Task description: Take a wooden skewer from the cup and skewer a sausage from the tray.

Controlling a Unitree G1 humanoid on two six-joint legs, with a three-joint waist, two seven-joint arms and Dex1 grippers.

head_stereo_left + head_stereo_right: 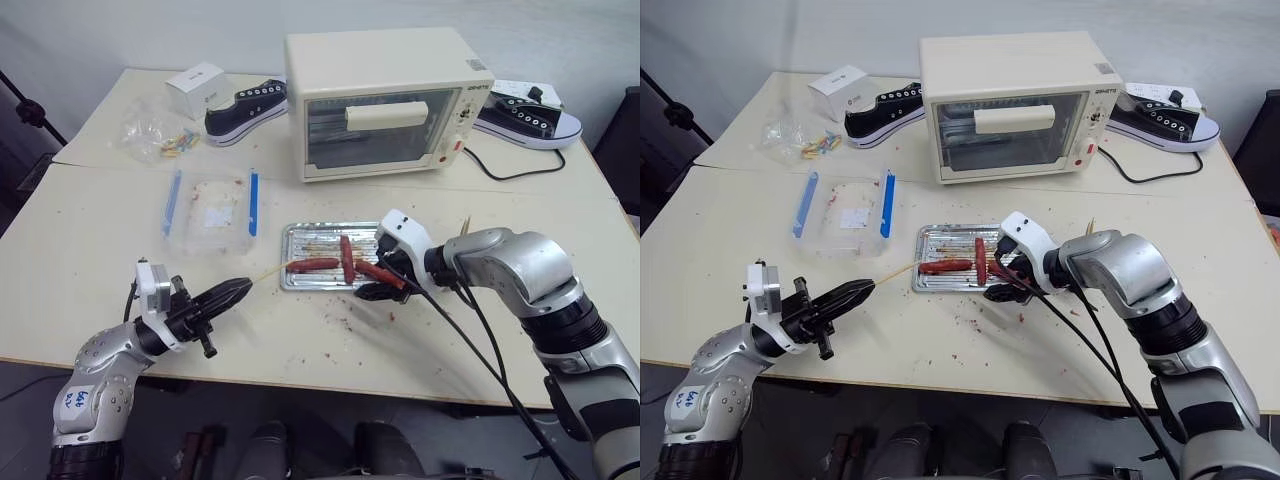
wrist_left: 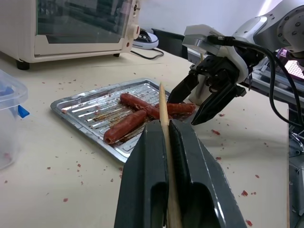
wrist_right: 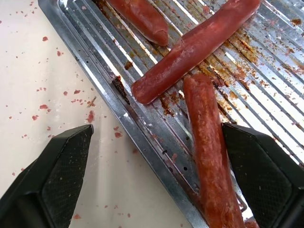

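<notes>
Even, diffuse indoor light; scene bright, with soft short shadows under the toaster oven (image 1: 385, 103) and the arms. Mild glare on the tray (image 3: 142, 128) ribs and on the oven's glass door. Head views sharp; the left wrist view's near fingers (image 2: 156, 190) slightly soft.

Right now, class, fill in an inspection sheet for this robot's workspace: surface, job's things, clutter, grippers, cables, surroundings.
Surface: pale table, red crumbs near the tray.
Job's things: metal tray with greasy smears holds three sausages, one lying between the right gripper's fingers; wooden skewer held pointing at the tray.
Clutter: toaster oven, clear plastic box with blue clips, two sneakers, white carton, plastic bag.
Grippers: left gripper shut on the skewer; right gripper open over the tray's near edge.
Cables: oven cord; black cables along the right arm.
Surroundings: grey wall.
</notes>
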